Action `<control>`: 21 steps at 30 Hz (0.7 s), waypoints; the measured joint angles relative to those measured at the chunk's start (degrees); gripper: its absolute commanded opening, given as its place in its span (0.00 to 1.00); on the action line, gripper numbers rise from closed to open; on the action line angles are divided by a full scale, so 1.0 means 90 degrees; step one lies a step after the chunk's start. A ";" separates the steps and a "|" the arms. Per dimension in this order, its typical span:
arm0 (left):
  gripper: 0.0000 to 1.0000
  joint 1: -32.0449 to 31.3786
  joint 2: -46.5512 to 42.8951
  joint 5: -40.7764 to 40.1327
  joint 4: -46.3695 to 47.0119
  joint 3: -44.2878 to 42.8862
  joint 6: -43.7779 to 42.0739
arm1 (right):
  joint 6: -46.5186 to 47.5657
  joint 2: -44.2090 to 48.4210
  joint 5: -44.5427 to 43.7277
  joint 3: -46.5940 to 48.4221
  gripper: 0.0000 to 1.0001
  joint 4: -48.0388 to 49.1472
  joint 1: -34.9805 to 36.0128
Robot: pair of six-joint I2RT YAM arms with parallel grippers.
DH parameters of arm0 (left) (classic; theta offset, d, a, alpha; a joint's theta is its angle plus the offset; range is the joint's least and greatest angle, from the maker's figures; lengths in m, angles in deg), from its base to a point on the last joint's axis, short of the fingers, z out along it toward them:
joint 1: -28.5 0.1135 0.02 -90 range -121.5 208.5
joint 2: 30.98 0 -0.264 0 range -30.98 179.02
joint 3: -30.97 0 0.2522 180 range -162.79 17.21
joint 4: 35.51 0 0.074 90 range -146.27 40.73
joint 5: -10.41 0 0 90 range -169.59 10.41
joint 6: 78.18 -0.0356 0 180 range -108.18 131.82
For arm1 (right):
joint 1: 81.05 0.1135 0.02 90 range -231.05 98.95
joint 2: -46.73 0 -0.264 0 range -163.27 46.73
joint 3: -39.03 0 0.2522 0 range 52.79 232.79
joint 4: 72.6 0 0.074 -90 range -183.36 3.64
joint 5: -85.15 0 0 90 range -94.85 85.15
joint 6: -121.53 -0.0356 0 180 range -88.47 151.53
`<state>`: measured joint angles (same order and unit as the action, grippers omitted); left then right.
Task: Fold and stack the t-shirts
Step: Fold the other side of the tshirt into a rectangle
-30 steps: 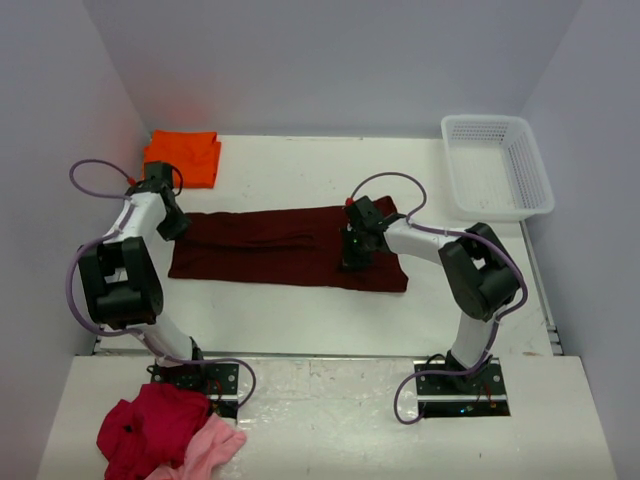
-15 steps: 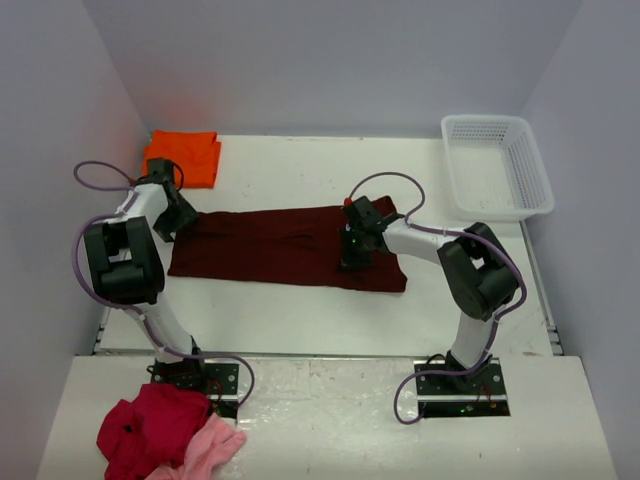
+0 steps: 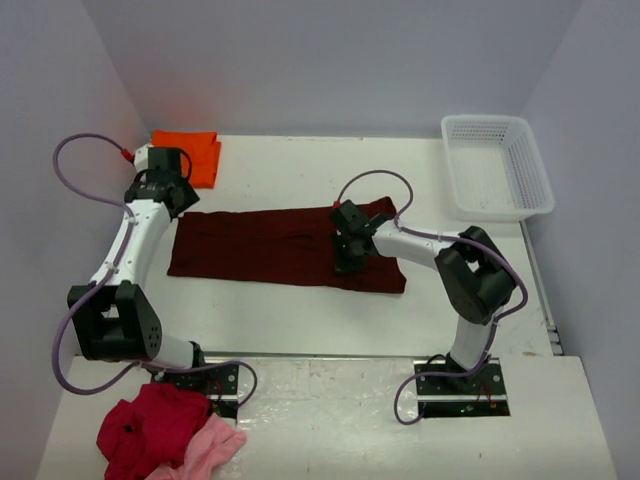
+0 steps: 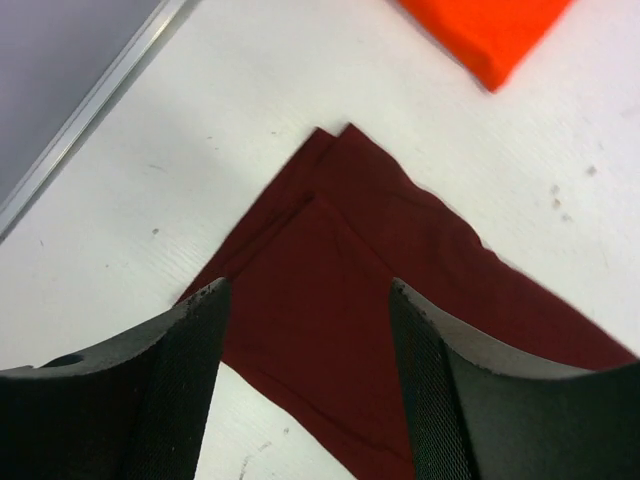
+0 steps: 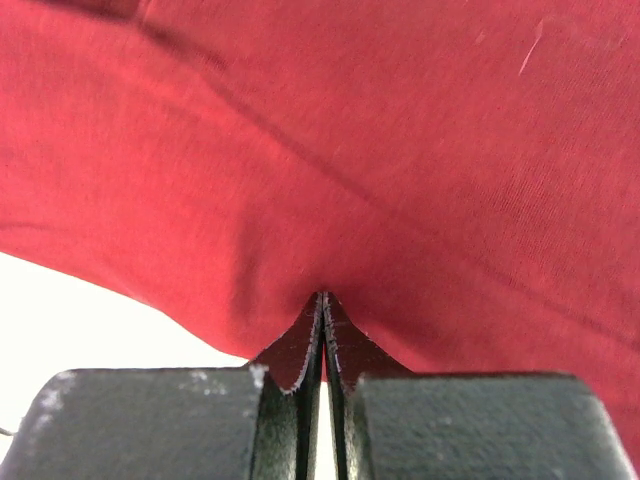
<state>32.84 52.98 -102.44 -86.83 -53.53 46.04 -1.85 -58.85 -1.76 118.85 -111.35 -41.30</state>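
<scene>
Maroon t-shirt point(image 3: 270, 245), a flat folded strip, lies under clenched, empty right fingers point(image 5: 293, 358); left fingers point(image 4: 175, 390) released.

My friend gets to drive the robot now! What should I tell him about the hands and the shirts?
Left gripper: open, empty, above the left end of the maroon t-shirt.
Right gripper: shut, empty, just over the maroon t-shirt toward its right end.
Orange t-shirt: folded, at the far left corner of the table.
Done: orange folded; maroon folded into a long strip.
Left: probably fold the maroon shorter, then stack the two.
</scene>
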 measured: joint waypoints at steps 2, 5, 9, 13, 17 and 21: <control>0.65 -0.0384 -0.0107 -0.0114 -0.0019 0.0000 -0.0131 | -0.0002 0.0083 -0.0187 0.0129 0.02 -0.0287 0.0146; 0.59 -0.0843 -0.0068 -0.0087 -0.0036 0.0015 -0.0340 | -0.0019 0.0372 -0.0401 0.0342 0.28 -0.0687 0.0267; 0.27 -0.1076 0.0347 0.0066 -0.0053 0.0019 -0.0610 | -0.0027 0.0840 -0.0809 0.0590 0.45 -0.1124 0.0260; 0.00 -0.1117 0.1076 0.0338 -0.0138 0.0041 -0.0811 | 0.0022 0.1112 -0.1333 0.0707 0.28 -0.1513 0.0219; 0.00 -0.1124 0.1399 0.0709 -0.0185 0.0136 -0.0874 | 0.0097 0.1090 -0.1545 0.0709 0.00 -0.1821 0.0053; 0.00 -0.1124 0.1413 0.0913 -0.0209 0.0136 -0.0874 | 0.0163 0.0755 -0.1418 0.1001 0.00 -0.1987 -0.0573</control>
<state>22.72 65.70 -94.22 -88.71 -52.30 38.17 -0.39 -52.06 -14.52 127.86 -129.23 -46.46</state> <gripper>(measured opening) 0.002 0.003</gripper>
